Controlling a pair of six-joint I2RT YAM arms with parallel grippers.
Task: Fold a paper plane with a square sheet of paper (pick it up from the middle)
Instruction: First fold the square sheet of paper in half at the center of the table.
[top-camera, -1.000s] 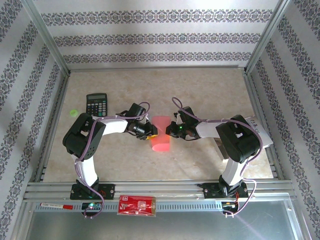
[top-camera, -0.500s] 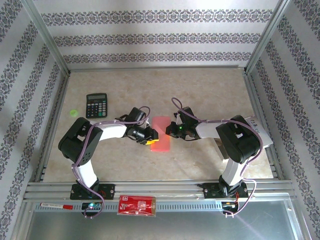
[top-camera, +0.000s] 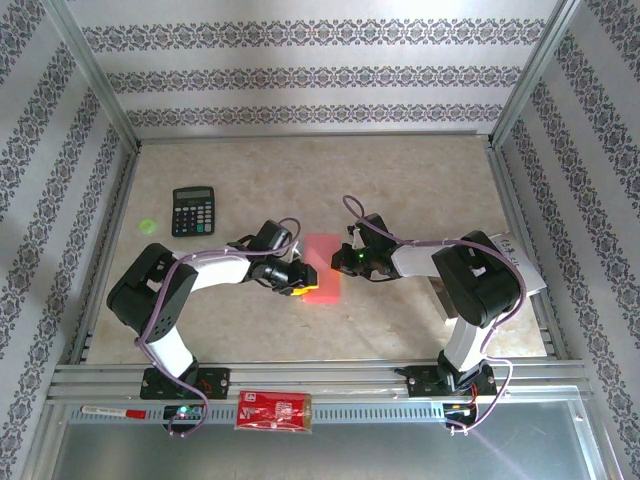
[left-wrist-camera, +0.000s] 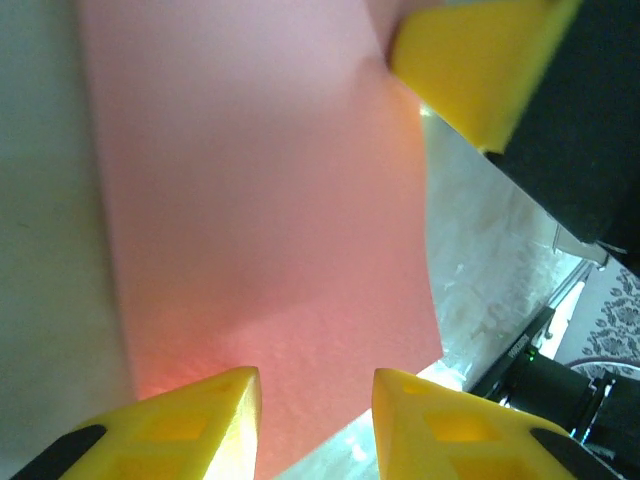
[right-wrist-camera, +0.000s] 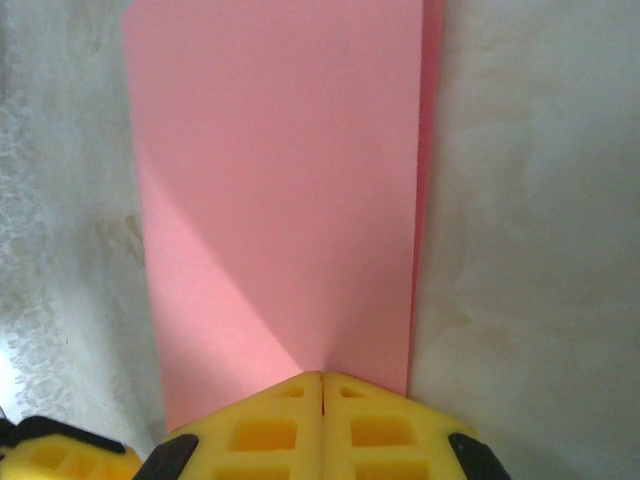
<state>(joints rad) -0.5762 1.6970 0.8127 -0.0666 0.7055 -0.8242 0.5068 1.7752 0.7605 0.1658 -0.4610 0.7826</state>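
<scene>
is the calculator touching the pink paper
No, in the top view the calculator sits well apart from the pink paper, farther back and to its left.

The square sheet of paper is thin pink-red paper, matt, with a fine grain close up and light glowing through near one edge. The fingers of the left gripper and those of the right gripper are yellow and matt, moulded with square recesses, like soft plastic or foam. The table has a pale marbled face with a faint sheen. The frame rail along its near edge is bare brushed metal. The calculator is black plastic
</scene>
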